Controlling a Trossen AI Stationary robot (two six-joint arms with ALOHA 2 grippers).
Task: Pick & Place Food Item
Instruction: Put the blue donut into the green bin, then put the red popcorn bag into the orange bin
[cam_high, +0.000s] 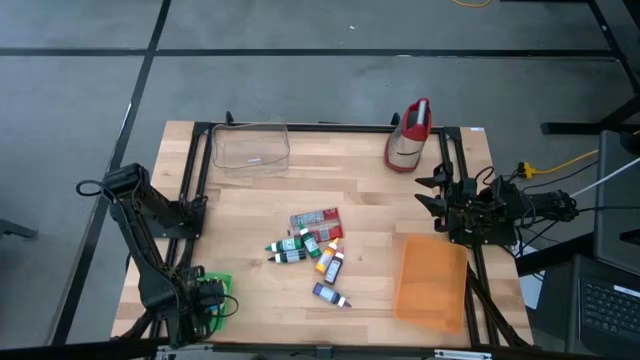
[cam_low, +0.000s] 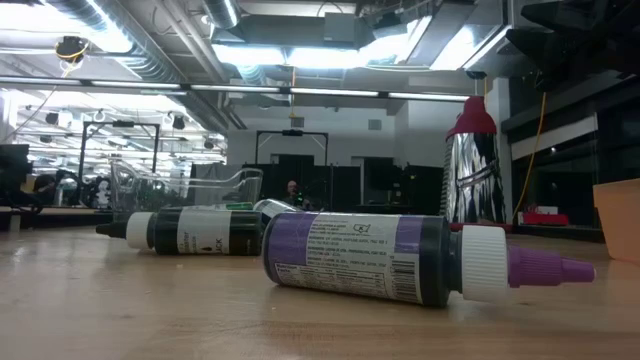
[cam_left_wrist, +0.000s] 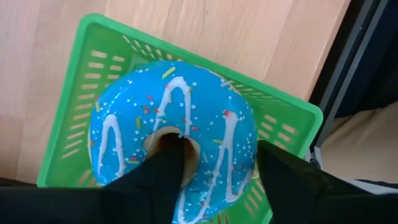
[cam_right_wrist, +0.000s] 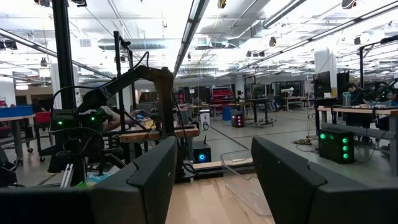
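A blue iced donut (cam_left_wrist: 168, 106) with white stripes and sprinkles lies in a green basket (cam_left_wrist: 93, 43). The basket stands at the table's near left corner (cam_high: 218, 288). My left gripper (cam_left_wrist: 217, 155) points down over it, open. One finger is in the donut's hole and the other stands outside its outer rim. In the high view my left gripper (cam_high: 203, 300) hides the donut. My right gripper (cam_right_wrist: 214, 162) waits open at the table's right side (cam_high: 430, 195), level and clear of everything. My left gripper comes from above with one finger (cam_left_wrist: 171, 165) in the donut's hole (cam_left_wrist: 163, 138) and the other (cam_left_wrist: 280, 174) beside the outer rim (cam_left_wrist: 247, 149). The donut rests on the basket's floor. Whether either finger touches it, I cannot tell.
Several small colour bottles (cam_high: 315, 250) lie at the table's middle; a purple one (cam_low: 400, 258) and a black one (cam_low: 195, 232) fill the low view. A clear tub (cam_high: 250, 148) stands far left, a red and silver bag (cam_high: 410, 135) far right, an orange bin (cam_high: 432, 280) near right.
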